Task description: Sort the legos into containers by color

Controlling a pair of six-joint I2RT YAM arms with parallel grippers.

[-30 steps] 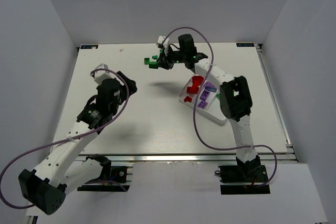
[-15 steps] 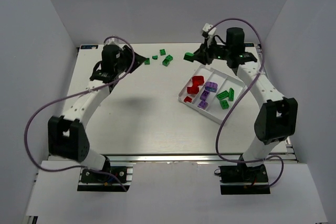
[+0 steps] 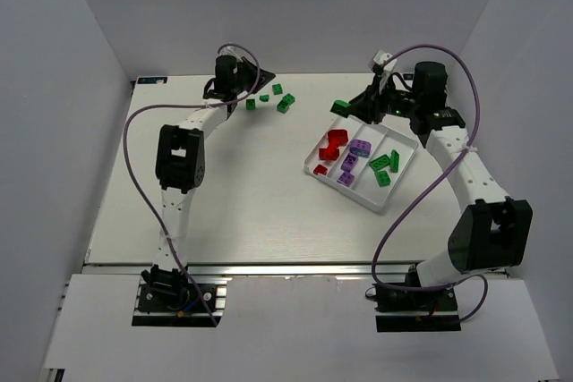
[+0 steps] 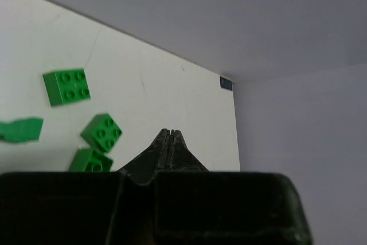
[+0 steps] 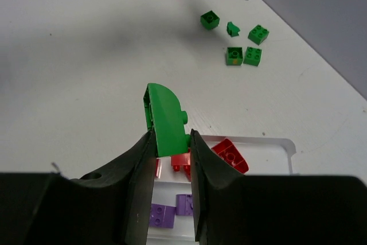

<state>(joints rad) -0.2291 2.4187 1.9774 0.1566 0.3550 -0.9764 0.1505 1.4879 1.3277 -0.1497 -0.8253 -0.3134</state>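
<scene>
Right wrist | right gripper (image 5: 172, 139) | clamps rounded green lego (image 5: 165, 116)

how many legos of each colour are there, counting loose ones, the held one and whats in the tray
green legos: 9 (5 loose on the table, 1 held, 3 in the tray)
red legos: 3, all in the tray
purple legos: 3, all in the tray
total: 15
</scene>
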